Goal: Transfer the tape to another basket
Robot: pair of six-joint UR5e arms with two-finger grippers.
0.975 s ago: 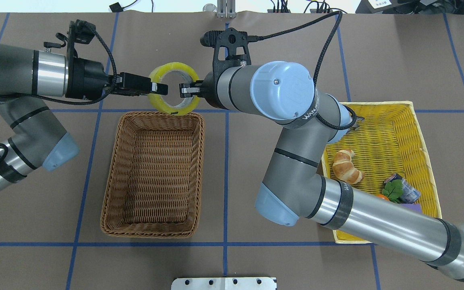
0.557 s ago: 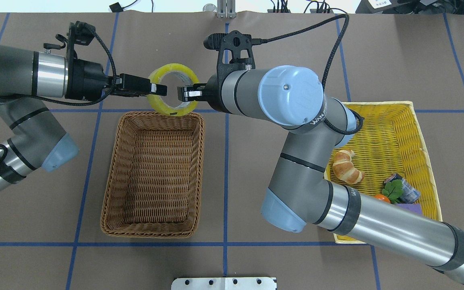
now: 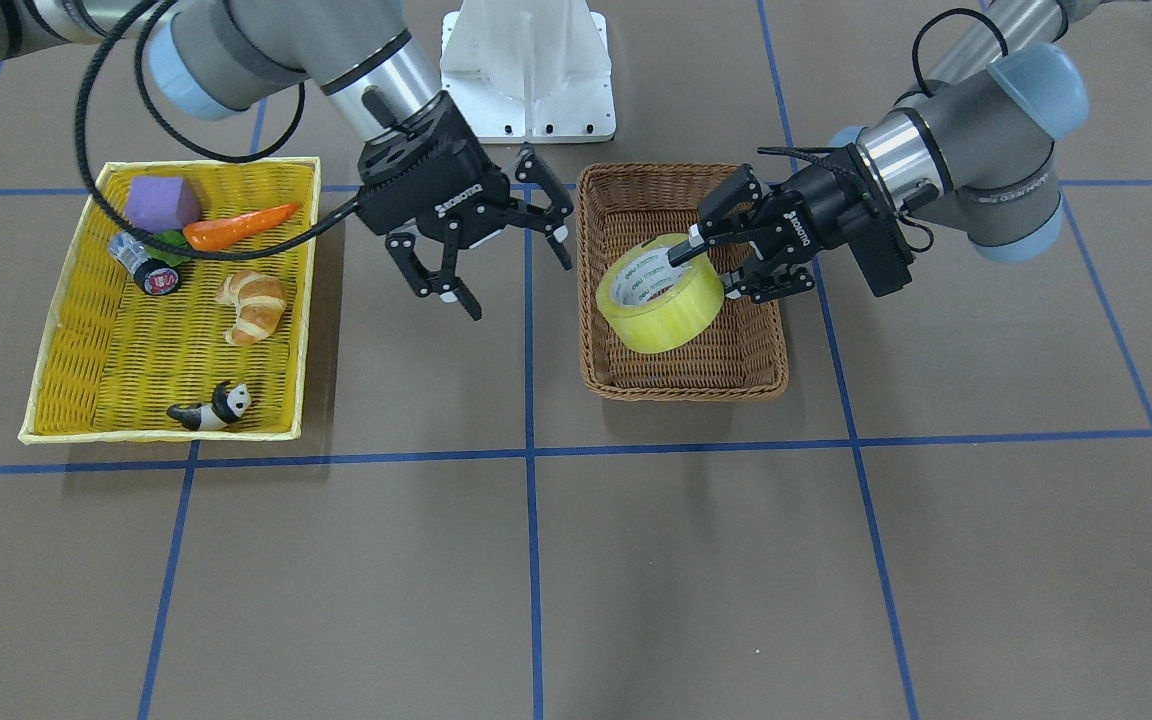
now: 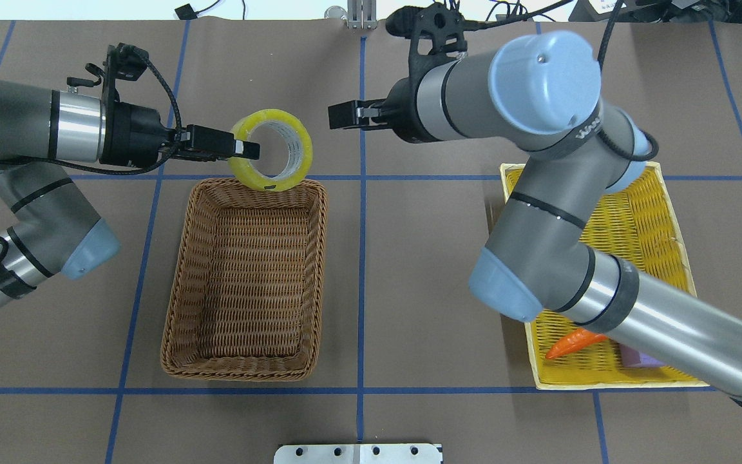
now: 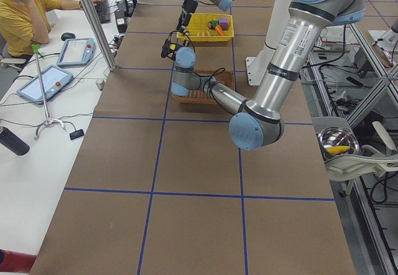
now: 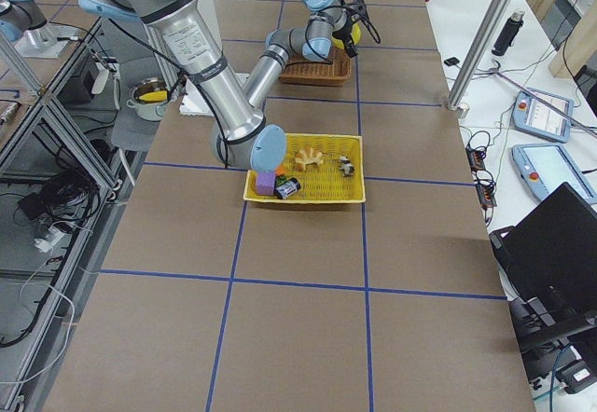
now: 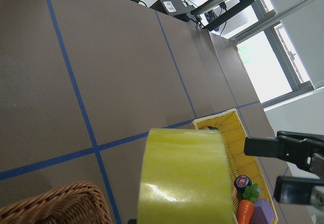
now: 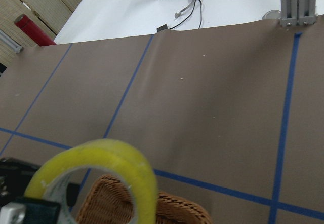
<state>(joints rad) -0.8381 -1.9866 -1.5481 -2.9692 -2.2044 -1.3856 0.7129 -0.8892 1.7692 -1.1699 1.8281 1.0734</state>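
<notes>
Below the left claw (image 3: 711, 270), clamped on the translucent yellow packing-tape roll (image 3: 666, 305), sits the deep brown woven wicker basket (image 3: 686, 385). Lower the roll inside before releasing.

Brown table (image 4: 409, 419) (blue grid), bright window (image 7: 263, 57)

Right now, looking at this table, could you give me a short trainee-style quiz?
1. True or false: the tape roll lies on the floor of the brown basket.
2. Which hold the tape roll? A) left jaws B) right jaws C) both
3. What pastry lies in the yellow tray?
Key: 1. False: it hangs gripped above the basket. 2. A; the right jaws stand open, clear of it. 3. A croissant.
</notes>
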